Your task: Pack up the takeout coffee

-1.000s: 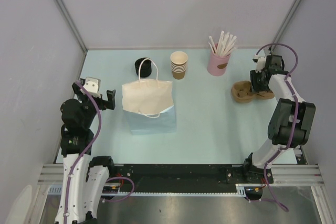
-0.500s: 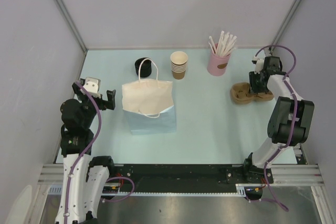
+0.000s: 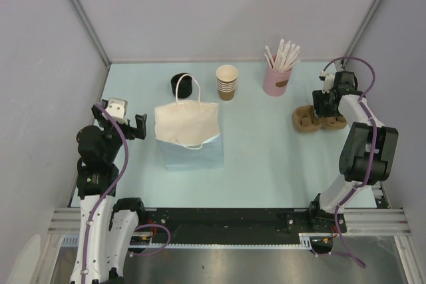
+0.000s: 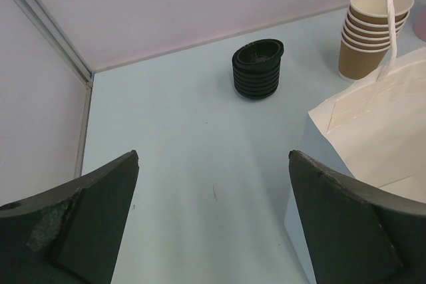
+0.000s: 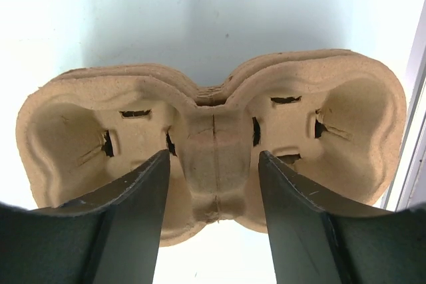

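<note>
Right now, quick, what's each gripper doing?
Left gripper: open, holding nothing.
Right gripper: open, straddling the middle of the cardboard cup carrier, no clear grip.

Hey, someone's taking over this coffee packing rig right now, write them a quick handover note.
Left hand: open, empty, hanging left of the paper bag.
Right hand: open, fingers either side of the middle ridge of the cardboard cup carrier, which lies on the table at the right edge.
Things: cups stacked lidless at the back; lids stacked to their left, behind the bag.
Done: nothing visibly packed; no cup has a lid on.
Left: lid one cup, then probably carrier and bag.
</note>
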Controlling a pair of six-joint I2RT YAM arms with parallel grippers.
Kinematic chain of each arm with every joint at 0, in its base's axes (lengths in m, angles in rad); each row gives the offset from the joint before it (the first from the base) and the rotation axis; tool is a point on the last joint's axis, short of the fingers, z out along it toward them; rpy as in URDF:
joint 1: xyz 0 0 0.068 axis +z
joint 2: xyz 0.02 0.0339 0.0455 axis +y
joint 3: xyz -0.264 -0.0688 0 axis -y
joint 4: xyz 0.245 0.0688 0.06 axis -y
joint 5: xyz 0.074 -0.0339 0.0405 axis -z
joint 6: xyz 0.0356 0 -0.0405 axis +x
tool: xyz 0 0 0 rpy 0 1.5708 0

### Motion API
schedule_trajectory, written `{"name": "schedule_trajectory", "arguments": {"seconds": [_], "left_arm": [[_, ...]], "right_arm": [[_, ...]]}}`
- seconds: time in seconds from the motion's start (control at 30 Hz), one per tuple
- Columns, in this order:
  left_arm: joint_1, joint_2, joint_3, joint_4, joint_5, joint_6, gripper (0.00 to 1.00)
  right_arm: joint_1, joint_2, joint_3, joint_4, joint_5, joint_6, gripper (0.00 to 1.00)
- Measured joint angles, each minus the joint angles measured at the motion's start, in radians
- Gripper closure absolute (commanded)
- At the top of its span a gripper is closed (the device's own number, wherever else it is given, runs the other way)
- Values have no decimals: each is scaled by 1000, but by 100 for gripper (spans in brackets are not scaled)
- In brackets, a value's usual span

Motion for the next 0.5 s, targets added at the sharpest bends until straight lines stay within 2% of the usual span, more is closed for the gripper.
{"name": "schedule_trajectory", "arguments": {"seconds": [0.2,0.33,0.5], "left_arm": [[0,0,0,0,0,0,0],[1,0,0,0,0,0,0],[1,0,0,0,0,0,0]], "right_arm": [[0,0,0,11,-3,0,44],[0,0,0,16,-3,0,61],[0,0,-1,19,-2,0,71]]}}
